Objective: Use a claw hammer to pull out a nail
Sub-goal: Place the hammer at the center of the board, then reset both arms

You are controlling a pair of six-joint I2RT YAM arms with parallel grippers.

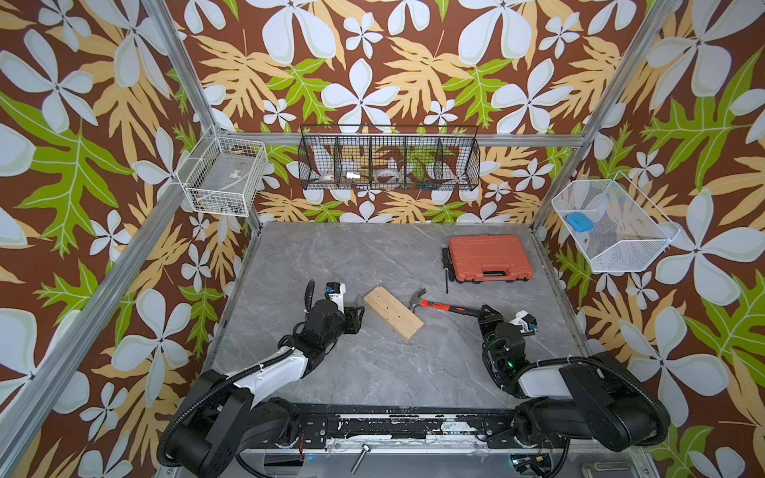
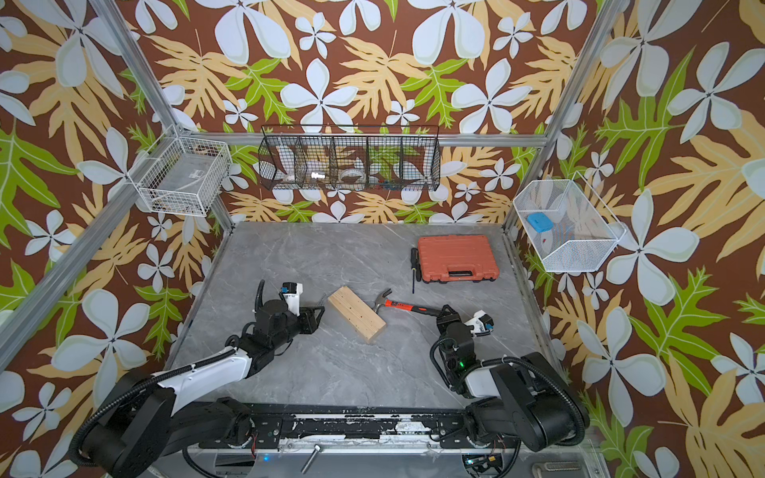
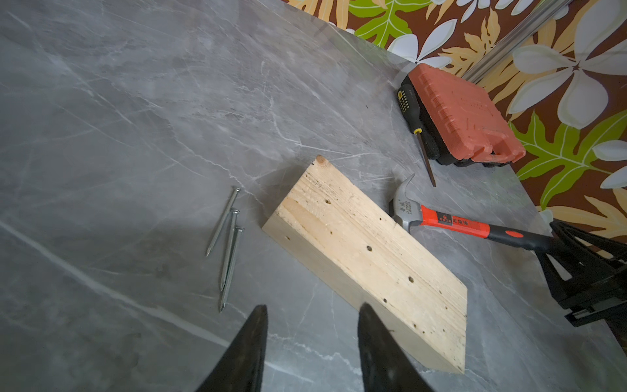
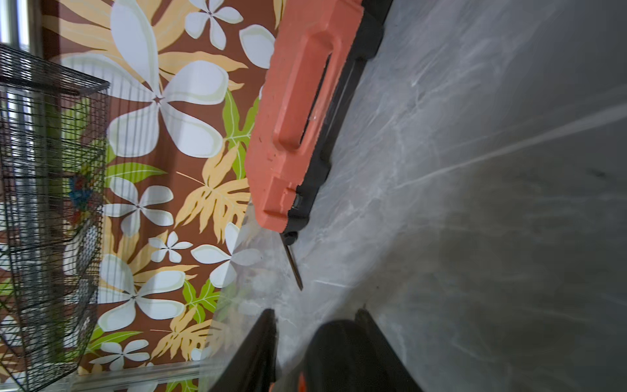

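The claw hammer [image 1: 434, 306] [image 2: 398, 306] lies flat on the grey table, its silver head beside the pale wooden block [image 1: 393, 313] [image 3: 369, 258]. In the left wrist view its red-orange shaft [image 3: 454, 222] runs to a black tail end. My right gripper [image 1: 487, 312] [image 4: 316, 312] is open around that tail end [image 4: 342, 353], which rests against one finger with a gap to the other. My left gripper [image 1: 361, 318] [image 3: 314, 307] is open and holds nothing, just left of the block. Three loose nails [image 3: 229, 244] lie beside the block. The block's top shows only holes.
An orange tool case [image 1: 488, 257] [image 3: 464, 115] sits at the back right, with a thin black screwdriver [image 1: 446, 269] [image 3: 420, 135] along its left side. Wire baskets hang on the left [image 1: 223, 176], back [image 1: 389, 159] and right [image 1: 608, 225] walls.
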